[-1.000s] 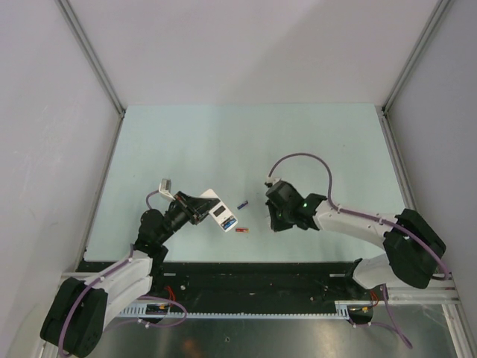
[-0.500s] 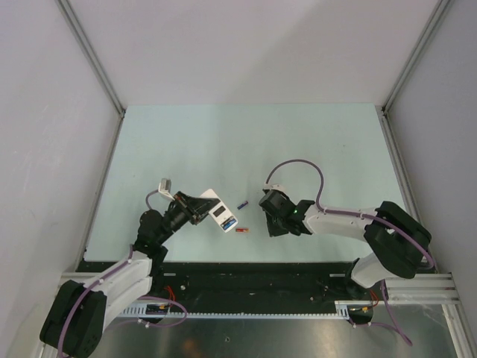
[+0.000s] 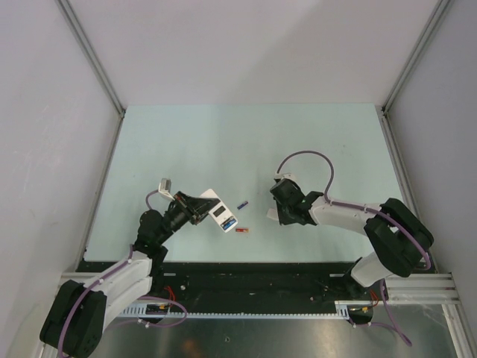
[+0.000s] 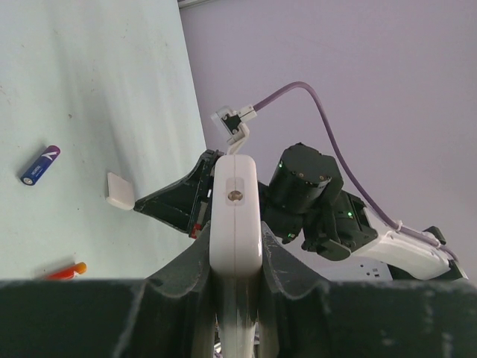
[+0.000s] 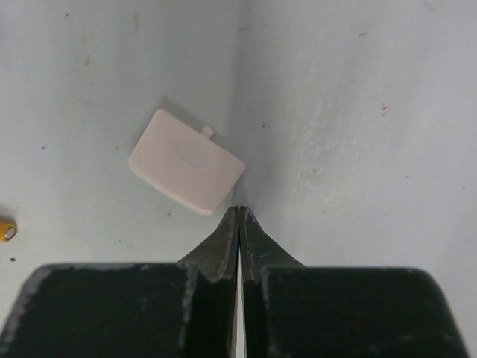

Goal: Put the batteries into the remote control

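My left gripper [image 3: 201, 208] is shut on the white remote control [image 3: 217, 209] and holds it well above the table. In the left wrist view the remote [image 4: 235, 216] stands edge-on between the fingers [image 4: 186, 268]. A bright blue battery [image 3: 229, 222] shows at the remote's lower end. A dark blue-purple battery [image 3: 242, 204] [image 4: 40, 164] and a red battery [image 3: 241, 230] [image 4: 63, 271] lie loose on the table. My right gripper [image 3: 280, 214] [image 5: 238, 212] is shut on nothing, its tips at the edge of a small white cover plate [image 5: 186, 161] [image 3: 273, 216].
The pale green table [image 3: 246, 142] is bounded by grey walls with metal posts [image 3: 93, 60] at the left and right. A black rail [image 3: 246, 272] runs along the near edge. The right arm [image 4: 320, 201] fills the space beyond the remote in the left wrist view.
The right gripper has shut and drawn back to the right, uncovering the white cover plate on the table. The left arm and the remote have not moved.
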Controlling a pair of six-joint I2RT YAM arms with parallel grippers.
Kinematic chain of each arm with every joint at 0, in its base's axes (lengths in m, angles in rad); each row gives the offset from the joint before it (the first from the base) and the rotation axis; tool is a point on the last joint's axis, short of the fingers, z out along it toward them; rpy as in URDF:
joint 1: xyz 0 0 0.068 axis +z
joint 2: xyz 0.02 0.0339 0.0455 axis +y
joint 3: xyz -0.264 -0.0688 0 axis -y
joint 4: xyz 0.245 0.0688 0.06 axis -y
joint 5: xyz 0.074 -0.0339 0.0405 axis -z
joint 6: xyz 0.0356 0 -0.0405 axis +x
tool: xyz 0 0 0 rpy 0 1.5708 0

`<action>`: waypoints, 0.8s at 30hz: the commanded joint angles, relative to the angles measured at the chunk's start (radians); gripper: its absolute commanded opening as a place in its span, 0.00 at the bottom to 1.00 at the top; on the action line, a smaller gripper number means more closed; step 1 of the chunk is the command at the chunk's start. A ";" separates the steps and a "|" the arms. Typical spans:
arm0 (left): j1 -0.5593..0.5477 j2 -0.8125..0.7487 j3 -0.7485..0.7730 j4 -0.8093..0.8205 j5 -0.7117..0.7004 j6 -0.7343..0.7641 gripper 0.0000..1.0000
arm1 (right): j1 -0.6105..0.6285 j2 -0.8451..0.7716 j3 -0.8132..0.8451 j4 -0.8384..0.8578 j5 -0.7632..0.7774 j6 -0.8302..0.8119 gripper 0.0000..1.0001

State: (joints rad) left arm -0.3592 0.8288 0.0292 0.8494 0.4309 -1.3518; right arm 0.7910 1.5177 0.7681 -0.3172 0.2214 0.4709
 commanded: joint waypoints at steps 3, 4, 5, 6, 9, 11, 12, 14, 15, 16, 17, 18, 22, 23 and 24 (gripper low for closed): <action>0.005 0.001 -0.126 0.028 0.017 0.017 0.00 | -0.079 -0.001 0.000 0.023 0.024 -0.058 0.00; 0.005 0.001 -0.124 0.030 0.017 0.017 0.00 | -0.088 0.002 0.003 0.026 0.022 -0.055 0.00; 0.005 0.001 -0.126 0.030 0.017 0.017 0.00 | -0.098 0.002 0.005 0.029 0.035 -0.049 0.01; 0.005 0.003 -0.124 0.030 0.019 0.017 0.00 | -0.111 -0.002 0.008 0.020 0.061 -0.037 0.04; 0.005 0.001 -0.124 0.028 0.022 0.017 0.00 | -0.116 -0.059 0.007 0.001 0.043 -0.015 0.05; 0.005 0.000 -0.130 0.030 0.022 0.017 0.00 | -0.060 -0.091 0.008 -0.013 -0.017 -0.018 0.06; 0.005 0.000 -0.130 0.028 0.020 0.017 0.00 | -0.027 -0.108 0.007 -0.014 -0.010 -0.018 0.05; 0.005 -0.003 -0.135 0.030 0.016 0.016 0.00 | 0.040 -0.102 0.008 -0.020 0.006 0.006 0.04; 0.005 -0.003 -0.137 0.030 0.016 0.017 0.00 | 0.048 -0.081 0.007 -0.020 -0.008 0.017 0.03; 0.005 -0.007 -0.138 0.030 0.014 0.016 0.00 | 0.057 -0.065 0.007 -0.019 -0.007 0.028 0.02; 0.005 -0.007 -0.138 0.028 0.017 0.016 0.00 | 0.059 -0.053 0.007 -0.017 -0.004 0.041 0.01; 0.005 -0.008 -0.140 0.030 0.017 0.016 0.00 | 0.062 -0.038 0.007 -0.014 0.004 0.049 0.00; 0.005 -0.026 -0.144 0.028 0.023 0.013 0.00 | 0.062 0.001 0.008 0.003 0.018 0.060 0.00; 0.006 -0.030 -0.149 0.028 0.020 0.011 0.00 | 0.059 0.004 0.008 0.006 0.019 0.058 0.00; 0.005 -0.034 -0.150 0.028 0.019 0.010 0.00 | 0.056 0.007 0.008 0.007 0.019 0.052 0.00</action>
State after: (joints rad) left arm -0.3592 0.8242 0.0292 0.8486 0.4316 -1.3518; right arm 0.8532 1.5120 0.7670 -0.3302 0.2131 0.5014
